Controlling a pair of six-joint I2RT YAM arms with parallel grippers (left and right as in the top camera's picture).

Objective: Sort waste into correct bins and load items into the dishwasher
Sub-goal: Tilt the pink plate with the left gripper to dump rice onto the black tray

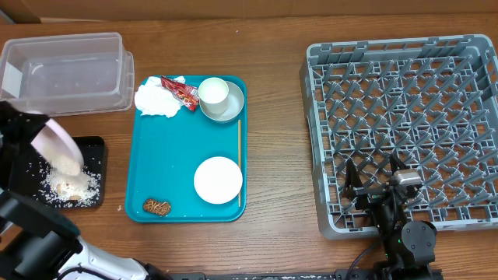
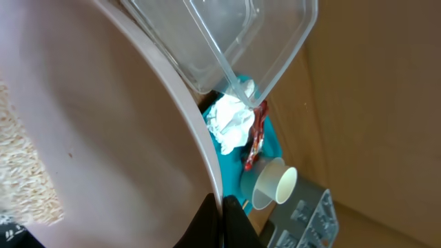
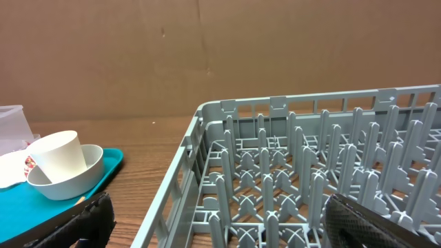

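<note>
- The left gripper (image 2: 222, 222) is clamped on the rim of the pink bowl (image 1: 59, 148). Its jaws are nearly together, with only the thin wall between them.
- The pink bowl hangs steeply tilted over the black tray (image 1: 96, 146). Rice (image 1: 70, 185) sits at its lower lip, above a heap on that tray.
- The pink bowl looks like stiff, smooth plastic. It is light and more likely to slip or twist in a rim pinch than to break. The rim is the only sound hold, and it needs a firm squeeze as the load shifts.
- The rice is loose and scatters easily. Grains already lie across the black tray, so a low pour seems wise.
- Behind the black tray stands the clear bin (image 1: 66, 70).
- To the right is the teal tray (image 1: 171, 155). It carries a napkin (image 1: 156, 99), a wrapper (image 1: 179, 92), a cup (image 1: 213, 92) standing in a grey bowl (image 1: 232, 106), a chopstick (image 1: 239, 155), a plate (image 1: 218, 180) and a cookie (image 1: 157, 207).
- The napkin and wrapper are soft and nearly weightless. The plate and grey bowl are stiff and slick, and are best taken by the edge.
- The right gripper (image 3: 217, 203) is spread wide and holds nothing. It hovers at the near edge of the rack (image 1: 311, 140), well apart from the teal tray.
</note>
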